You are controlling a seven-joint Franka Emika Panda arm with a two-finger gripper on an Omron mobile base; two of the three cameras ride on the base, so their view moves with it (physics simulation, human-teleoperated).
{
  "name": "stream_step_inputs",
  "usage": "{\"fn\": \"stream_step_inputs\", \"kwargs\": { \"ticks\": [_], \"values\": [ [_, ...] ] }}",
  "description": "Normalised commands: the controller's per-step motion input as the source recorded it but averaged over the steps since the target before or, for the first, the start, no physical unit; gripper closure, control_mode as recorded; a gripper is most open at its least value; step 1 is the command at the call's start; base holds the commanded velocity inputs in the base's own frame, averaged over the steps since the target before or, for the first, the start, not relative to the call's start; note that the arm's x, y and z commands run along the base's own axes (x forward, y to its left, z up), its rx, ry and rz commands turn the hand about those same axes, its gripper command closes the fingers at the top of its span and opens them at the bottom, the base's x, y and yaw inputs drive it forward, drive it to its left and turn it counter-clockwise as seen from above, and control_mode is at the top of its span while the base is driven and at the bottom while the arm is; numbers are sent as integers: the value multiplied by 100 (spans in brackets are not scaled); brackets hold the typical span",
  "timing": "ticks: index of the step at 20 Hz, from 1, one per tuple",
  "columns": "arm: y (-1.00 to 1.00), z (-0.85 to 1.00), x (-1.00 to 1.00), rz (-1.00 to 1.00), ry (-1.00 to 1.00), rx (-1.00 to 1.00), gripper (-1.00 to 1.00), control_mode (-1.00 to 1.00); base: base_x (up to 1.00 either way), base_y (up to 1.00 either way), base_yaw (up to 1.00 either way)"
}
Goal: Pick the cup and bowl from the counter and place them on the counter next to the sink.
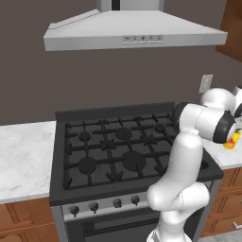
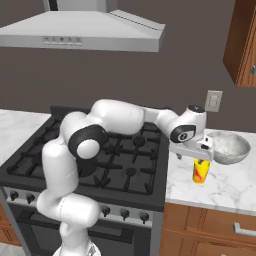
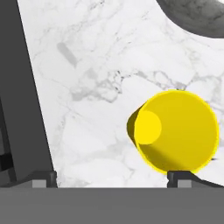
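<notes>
A yellow cup [image 3: 177,129] stands upright on the white marble counter [image 3: 87,65], right of the stove. My open gripper [image 3: 111,177] hangs just above it with nothing between its fingers. The cup lies toward the right fingertip [image 3: 179,177], not centred. From the right base view the hand [image 2: 200,156] sits directly over the cup [image 2: 201,171], and the pale grey bowl [image 2: 227,147] rests just behind it. The bowl's rim [image 3: 197,17] shows at the top right of the hand view. A sliver of the cup [image 1: 231,142] shows past the arm. The sink is out of view.
The black gas stovetop [image 2: 125,150] lies left of the cup, its edge [image 3: 17,87] close to my left fingertip. A range hood [image 1: 132,30] hangs overhead. A wall outlet [image 2: 213,101] is behind the bowl, with wooden cabinets [image 2: 245,45] above. More counter [image 1: 23,156] lies left of the stove.
</notes>
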Motion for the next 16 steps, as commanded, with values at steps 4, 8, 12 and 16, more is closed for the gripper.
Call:
{"fn": "stream_step_inputs", "kwargs": {
  "ticks": [4,8,12,16],
  "values": [
    [-17,-22,13,0,2,2,-100,-100,0,0,0],
    [-18,-20,6,0,0,2,-100,-100,0,0,0],
    [-4,-20,4,1,1,1,-100,-100,0,0,0],
    [0,-20,1,1,0,2,-100,-100,0,0,0]
  ]
}}
